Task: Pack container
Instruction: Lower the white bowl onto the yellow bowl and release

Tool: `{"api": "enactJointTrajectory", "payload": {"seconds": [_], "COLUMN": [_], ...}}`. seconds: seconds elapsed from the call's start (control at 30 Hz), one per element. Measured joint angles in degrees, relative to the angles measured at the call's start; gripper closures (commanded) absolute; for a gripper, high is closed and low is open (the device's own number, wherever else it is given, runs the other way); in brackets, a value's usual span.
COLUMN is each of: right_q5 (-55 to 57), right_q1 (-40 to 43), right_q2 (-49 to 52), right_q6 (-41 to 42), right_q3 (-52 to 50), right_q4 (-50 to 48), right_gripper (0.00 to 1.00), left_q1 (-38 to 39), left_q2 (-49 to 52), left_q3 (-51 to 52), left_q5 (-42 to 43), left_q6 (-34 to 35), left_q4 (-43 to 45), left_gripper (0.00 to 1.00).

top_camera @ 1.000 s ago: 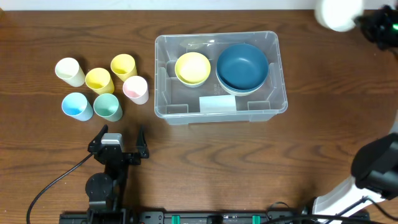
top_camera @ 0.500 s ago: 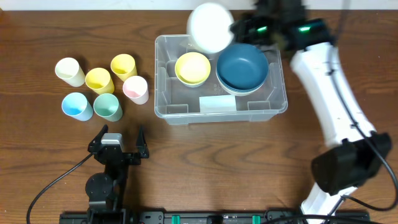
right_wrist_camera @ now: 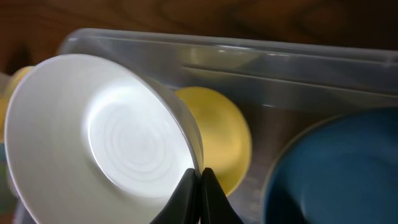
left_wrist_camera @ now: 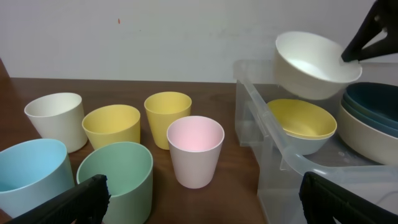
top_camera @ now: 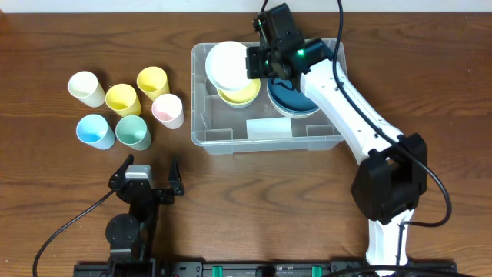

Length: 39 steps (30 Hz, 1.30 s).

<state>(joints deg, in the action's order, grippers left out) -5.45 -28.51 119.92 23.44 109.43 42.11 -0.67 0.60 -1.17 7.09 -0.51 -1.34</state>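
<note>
Overhead, the bin (top_camera: 201,135) sits on the table (top_camera: 400,46) at about 1 o'clock from the table's middle. It is clear, with a pale label (top_camera: 269,128) at its 6 o'clock side. A yellow bowl (top_camera: 244,95) lies inside the bin at its 10 o'clock part. A blue bowl (top_camera: 301,101) lies at 3 o'clock of the yellow bowl, partly hidden by the right arm.

The right pincer (top_camera: 252,61) is pinched tight on the rim of a white bowl (top_camera: 225,65), at the bowl's 3 o'clock edge. The white bowl is tilted. In the left wrist view it hangs in the air over the yellow bowl and does not touch it. In the right wrist view the two fingertips (right_wrist_camera: 186,194) squeeze the thin rim with no gap.

Six cups stand close together at 10 o'clock on the table, well apart from the white bowl: a white cup (top_camera: 86,88), a top yellow cup (top_camera: 153,81), a middle yellow cup (top_camera: 123,98), a pink cup (top_camera: 167,110), a blue cup (top_camera: 95,131) and a green cup (top_camera: 134,131). The pink cup is just beside the bin.

The left pincer (top_camera: 146,175) is at 8 o'clock, spread wide, with nothing in it.
</note>
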Motion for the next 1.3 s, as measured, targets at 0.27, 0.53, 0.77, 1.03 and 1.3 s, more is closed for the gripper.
{"api": "enactJointTrajectory", "payload": {"seconds": [0.27, 0.53, 0.77, 1.03, 1.3], "right_q5": [1.6, 1.9, 1.9, 1.1, -1.2], "right_q1": [0.0, 0.0, 0.0, 0.0, 0.3], "right_q2": [3.1, 5.1, 5.3, 5.3, 3.5], "right_q6": [0.0, 0.0, 0.3, -0.5, -2.2], "right_q3": [0.0, 0.0, 0.0, 0.0, 3.0], "right_q4": [0.6, 1.0, 1.0, -0.1, 4.7], "right_gripper": [0.99, 0.99, 0.61, 0.6, 0.52], "left_q1": [0.0, 0.0, 0.0, 0.0, 0.0], "left_q2": [0.0, 0.0, 0.0, 0.0, 0.0], "left_q3": [0.0, 0.0, 0.0, 0.0, 0.0], "left_q5": [0.0, 0.0, 0.0, 0.0, 0.0], "left_q6": [0.0, 0.0, 0.0, 0.0, 0.0], "left_q4": [0.0, 0.0, 0.0, 0.0, 0.0], "left_gripper": [0.02, 0.02, 0.02, 0.02, 0.02]}}
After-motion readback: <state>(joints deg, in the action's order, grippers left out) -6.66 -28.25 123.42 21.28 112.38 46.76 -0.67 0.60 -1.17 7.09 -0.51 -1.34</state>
